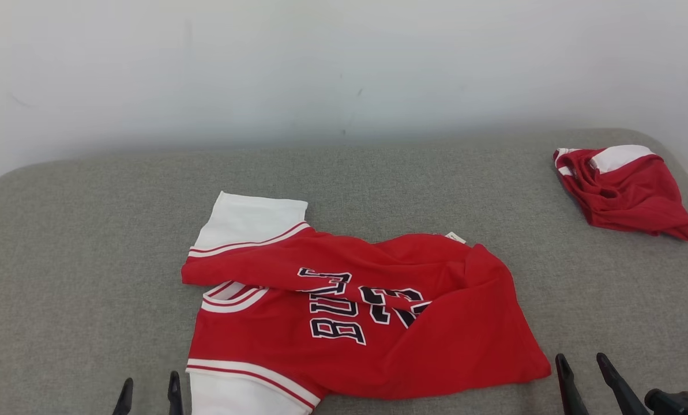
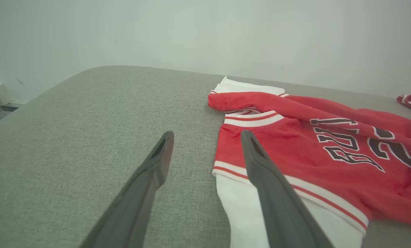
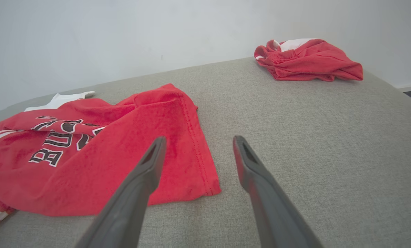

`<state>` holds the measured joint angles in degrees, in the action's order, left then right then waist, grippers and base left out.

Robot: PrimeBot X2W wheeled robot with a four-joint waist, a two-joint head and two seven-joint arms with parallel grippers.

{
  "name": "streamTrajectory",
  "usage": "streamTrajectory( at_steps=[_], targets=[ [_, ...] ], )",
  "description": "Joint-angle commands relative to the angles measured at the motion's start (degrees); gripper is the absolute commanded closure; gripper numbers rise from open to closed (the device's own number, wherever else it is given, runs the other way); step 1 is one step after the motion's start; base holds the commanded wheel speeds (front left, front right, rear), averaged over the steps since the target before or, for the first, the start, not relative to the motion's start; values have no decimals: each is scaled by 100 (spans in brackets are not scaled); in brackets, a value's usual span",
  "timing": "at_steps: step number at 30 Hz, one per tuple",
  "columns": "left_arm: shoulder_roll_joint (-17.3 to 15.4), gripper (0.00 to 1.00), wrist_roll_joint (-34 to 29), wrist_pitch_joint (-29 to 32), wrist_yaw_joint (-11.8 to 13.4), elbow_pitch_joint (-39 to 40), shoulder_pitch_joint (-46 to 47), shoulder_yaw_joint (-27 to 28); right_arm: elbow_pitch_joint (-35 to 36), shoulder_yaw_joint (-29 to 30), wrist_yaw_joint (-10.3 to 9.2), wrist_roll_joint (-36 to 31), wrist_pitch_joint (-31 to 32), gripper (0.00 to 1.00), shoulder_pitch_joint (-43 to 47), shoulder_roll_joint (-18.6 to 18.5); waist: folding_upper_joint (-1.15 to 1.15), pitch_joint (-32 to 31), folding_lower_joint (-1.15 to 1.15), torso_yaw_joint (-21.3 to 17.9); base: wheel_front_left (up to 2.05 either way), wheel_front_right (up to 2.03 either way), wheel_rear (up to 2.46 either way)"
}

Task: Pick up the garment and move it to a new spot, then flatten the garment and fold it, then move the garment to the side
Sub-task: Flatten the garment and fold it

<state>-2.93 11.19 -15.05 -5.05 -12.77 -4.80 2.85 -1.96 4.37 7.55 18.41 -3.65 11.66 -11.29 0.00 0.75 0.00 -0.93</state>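
Left fingers (image 1: 174, 393) spread wide, nothing between them. Right fingers (image 1: 566, 383) also wide apart and empty, tips clear of the cloth.

Jersey (image 1: 378, 323) lies on the tabletop (image 1: 90, 242) between the two pairs of fingers. Its lower white sleeve (image 2: 239, 206) is just beside the left pair. Its hem corner (image 3: 205, 182) is just beside the right pair, on their inner side. Not flat: the far side is flopped over the chest, so the lettering is half buried and one sleeve points away past the left fingers.

Risks, my read:
- A pinch at the hem corner may catch only the top layer, so the fold drags along instead of opening.
- The doubled flap is thick; closing on it may grab both layers and lock the crease in.
- Fingers coming in low could snag the tabletop cover rather than the cloth.
- Uneven pull from the two sides would skew it; the soft knit stretches.
- A second red bundle (image 1: 626, 190) sits well beyond the right fingers; a wide sweep could reach it.

Materials: jersey is a soft, slightly fuzzy red knit, limp, with a stitched hem, white ribbed sleeves with red stripes, and black-and-white lettering. A small white label (image 1: 455, 237) shows at the far edge. Tabletop cover is a grey coarse weave, matte, with rounded corners. Fingers are dark, long, tapered and smooth.
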Motion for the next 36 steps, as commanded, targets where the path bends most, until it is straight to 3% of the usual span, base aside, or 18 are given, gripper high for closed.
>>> streamTrajectory(
  at_steps=[1, 7, 18, 26, 36],
  targets=[
    [6, 0, -41, -17, -21, -37, -100, -19, -59, -3, -15, -49, -58, 0, -29, 13, 0, -2, 0, -2, 0, 0, 0],
    [-7, 0, -220, -17, -70, 141, -274, -57, -320, 58, -15, -180, -380, 0, -122, 25, 0, 5, 0, 22, 0, 0, 0],
    [5, 0, -186, -17, 88, 543, -447, 110, -588, 49, -15, -238, -1007, 0, -36, 61, 0, -60, 0, 87, 0, 0, 0],
    [-156, 0, -271, -17, -130, -233, -498, -311, -1235, -164, -15, -317, -966, 0, -384, -36, 0, -90, 0, -29, 0, 0, 0],
    [-270, 0, -95, 15, -206, -1151, -254, -657, -2407, -633, -15, -352, -836, 0, -1184, -263, 0, -14, 0, -57, 0, 0, 0]
  ],
)
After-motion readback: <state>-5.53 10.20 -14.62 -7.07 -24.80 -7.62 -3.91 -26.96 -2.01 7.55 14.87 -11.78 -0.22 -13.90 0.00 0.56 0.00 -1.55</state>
